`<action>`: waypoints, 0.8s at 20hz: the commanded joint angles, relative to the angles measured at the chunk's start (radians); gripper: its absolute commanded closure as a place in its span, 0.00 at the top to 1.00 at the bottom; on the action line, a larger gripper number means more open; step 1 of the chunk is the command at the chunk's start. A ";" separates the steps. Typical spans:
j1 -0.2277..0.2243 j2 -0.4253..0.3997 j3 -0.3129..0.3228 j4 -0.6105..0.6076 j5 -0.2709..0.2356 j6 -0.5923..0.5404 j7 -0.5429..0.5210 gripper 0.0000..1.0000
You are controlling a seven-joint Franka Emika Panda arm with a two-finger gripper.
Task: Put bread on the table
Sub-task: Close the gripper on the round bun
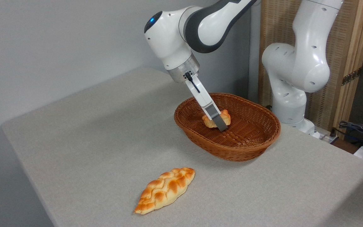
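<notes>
The bread [209, 121], a small round golden-orange bun, sits inside the brown wicker basket [247, 148] at the right middle of the table [99, 132]. My gripper [220, 125] reaches down into the basket at a slant and straddles the bun. Its near finger [216, 118] lies across the front of the bun, and the far finger is hidden behind it. I cannot tell whether the fingers press on the bun, nor whether it rests on the basket floor or is slightly raised.
A longer braided, pointed loaf [165, 189] lies on the table near the front edge. The arm's white base [291, 82] stands behind the basket at the right. Cables [358, 129] lie at the far right.
</notes>
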 commanded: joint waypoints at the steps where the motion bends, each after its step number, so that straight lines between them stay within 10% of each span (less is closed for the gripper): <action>1: 0.002 0.010 0.006 -0.002 0.015 0.025 0.016 0.24; 16: 0.000 0.018 0.013 0.130 0.079 -0.154 0.093 0.15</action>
